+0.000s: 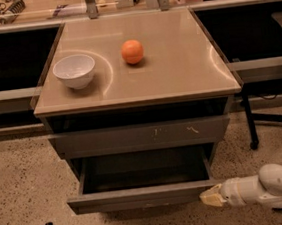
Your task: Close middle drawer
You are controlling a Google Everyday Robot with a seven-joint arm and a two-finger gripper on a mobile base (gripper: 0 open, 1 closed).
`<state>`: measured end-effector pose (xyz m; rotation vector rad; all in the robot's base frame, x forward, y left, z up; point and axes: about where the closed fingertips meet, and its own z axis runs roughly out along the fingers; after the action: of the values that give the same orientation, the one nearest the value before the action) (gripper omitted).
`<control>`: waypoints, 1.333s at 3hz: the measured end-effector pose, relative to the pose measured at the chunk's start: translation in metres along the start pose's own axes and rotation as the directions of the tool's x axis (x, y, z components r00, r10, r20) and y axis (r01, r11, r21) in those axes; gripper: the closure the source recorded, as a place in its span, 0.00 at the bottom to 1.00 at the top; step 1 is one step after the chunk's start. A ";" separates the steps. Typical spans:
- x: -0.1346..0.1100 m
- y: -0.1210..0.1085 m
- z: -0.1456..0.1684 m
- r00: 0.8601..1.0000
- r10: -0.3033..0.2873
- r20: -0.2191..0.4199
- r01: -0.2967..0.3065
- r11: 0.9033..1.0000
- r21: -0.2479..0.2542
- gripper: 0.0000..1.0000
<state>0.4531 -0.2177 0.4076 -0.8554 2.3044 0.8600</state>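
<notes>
One sideways-long middle drawer [140, 197] faces camera, jaws at right corner.

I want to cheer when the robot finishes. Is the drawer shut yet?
Not yet. Done: the gripper is in place, right at the right end of the middle drawer front. In hand: it is already pushing there. Left: the drawer sticks far out with its tray showing, so it must slide in under the scratched drawer.

Gripper [210, 196] (white arm [272, 187] level) points left, bottom right.
</notes>
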 end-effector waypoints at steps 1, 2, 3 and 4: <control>-0.004 -0.002 0.002 1.000 -0.005 0.005 0.005 1.000 0.009 1.00; -0.035 -0.020 0.018 0.999 -0.031 0.037 0.029 0.998 0.057 1.00; -0.048 -0.029 0.024 0.998 -0.042 0.051 0.037 0.996 0.085 1.00; -0.079 -0.044 0.034 0.994 -0.068 0.083 0.056 0.989 0.135 1.00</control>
<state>0.5450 -0.1905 0.4203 -0.8115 2.2196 0.6947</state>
